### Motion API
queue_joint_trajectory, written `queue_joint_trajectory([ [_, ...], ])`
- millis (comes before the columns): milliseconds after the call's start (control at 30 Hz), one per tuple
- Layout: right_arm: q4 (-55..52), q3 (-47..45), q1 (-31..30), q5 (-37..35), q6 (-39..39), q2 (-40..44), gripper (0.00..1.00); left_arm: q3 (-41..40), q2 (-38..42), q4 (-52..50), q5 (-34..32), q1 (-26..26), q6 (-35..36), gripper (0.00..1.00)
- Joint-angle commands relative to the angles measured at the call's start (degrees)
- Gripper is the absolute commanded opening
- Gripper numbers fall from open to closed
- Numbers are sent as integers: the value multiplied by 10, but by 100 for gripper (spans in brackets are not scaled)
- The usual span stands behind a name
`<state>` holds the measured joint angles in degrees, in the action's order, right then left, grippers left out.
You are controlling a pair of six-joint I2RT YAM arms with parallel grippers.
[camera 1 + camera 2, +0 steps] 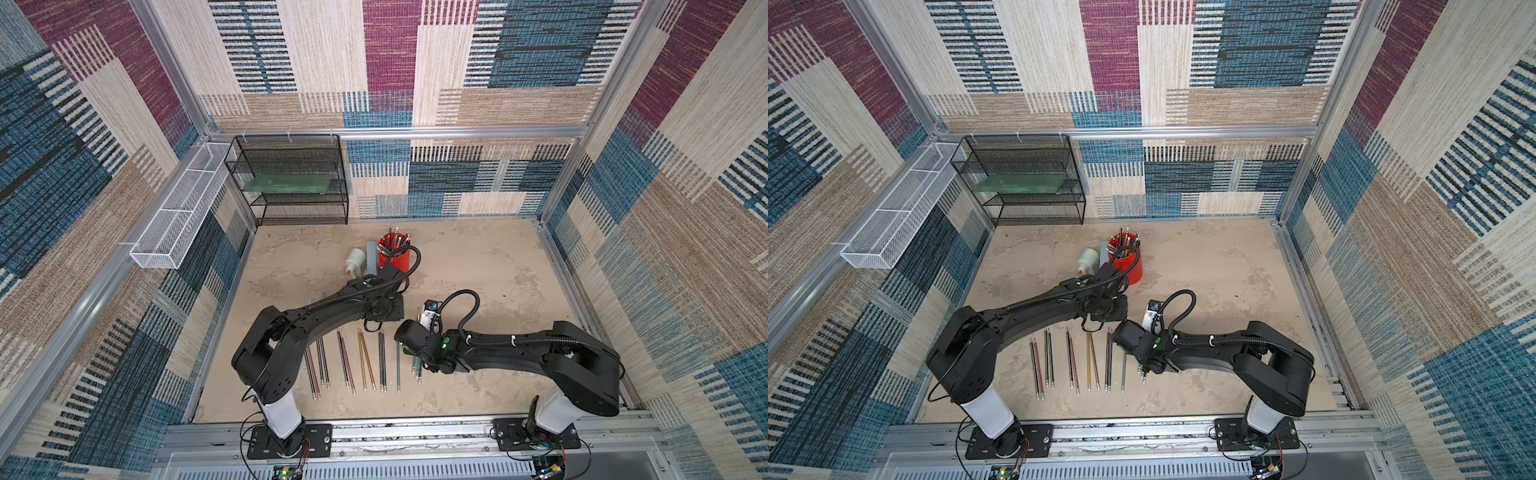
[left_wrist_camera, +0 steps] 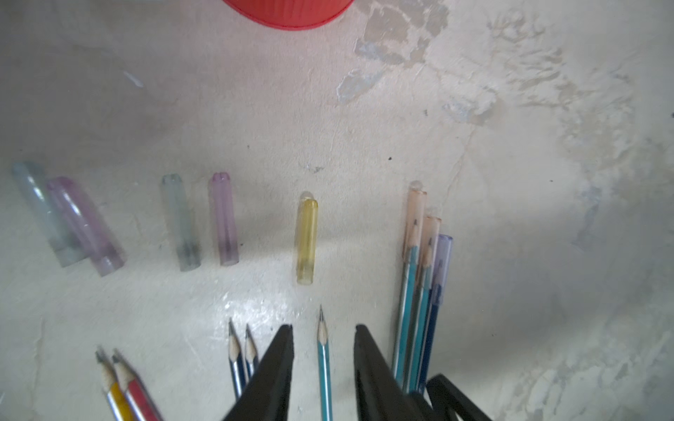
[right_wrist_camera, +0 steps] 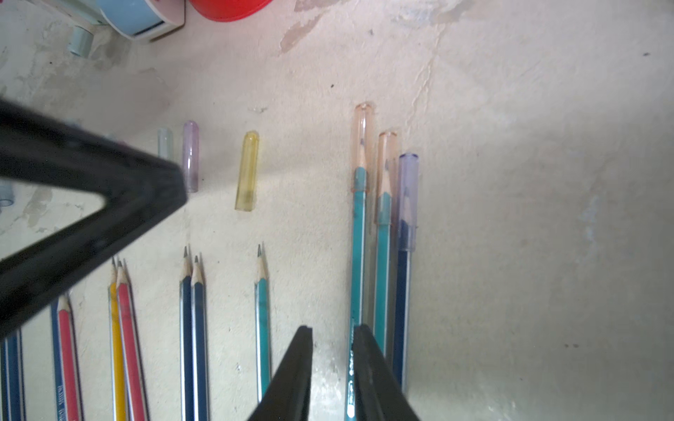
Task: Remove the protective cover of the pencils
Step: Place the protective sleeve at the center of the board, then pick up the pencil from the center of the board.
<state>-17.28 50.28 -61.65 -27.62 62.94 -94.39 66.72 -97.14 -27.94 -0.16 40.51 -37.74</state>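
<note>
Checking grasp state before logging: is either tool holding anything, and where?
Nothing held. Left tool stands open astride a bare teal pencil; right tool flanks the shaft of a capped teal pencil, gap visible.

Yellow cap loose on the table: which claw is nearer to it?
Left. The yellow cap lies straight ahead of the left claw, past the tip of a bare teal pencil. The right claw is off to one side, over the capped pencils.

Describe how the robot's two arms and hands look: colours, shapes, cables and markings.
The left arm and right arm are black with rounded joints, white base segments and ribbed black cables looping at the wrists. The right arm shows green lights. The left hand and right hand each have two tapering black fingers.
</note>
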Motion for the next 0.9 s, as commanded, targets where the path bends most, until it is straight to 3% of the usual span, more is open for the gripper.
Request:
queue_joint_trajectory([
  [0,-16,10,0,-10,-6,-12,25,-32,43,37,-20,-2,-12,35],
  [867,-39,44,15,-12,-34,-55,24,-191,243,119,-31,-27,-48,43],
])
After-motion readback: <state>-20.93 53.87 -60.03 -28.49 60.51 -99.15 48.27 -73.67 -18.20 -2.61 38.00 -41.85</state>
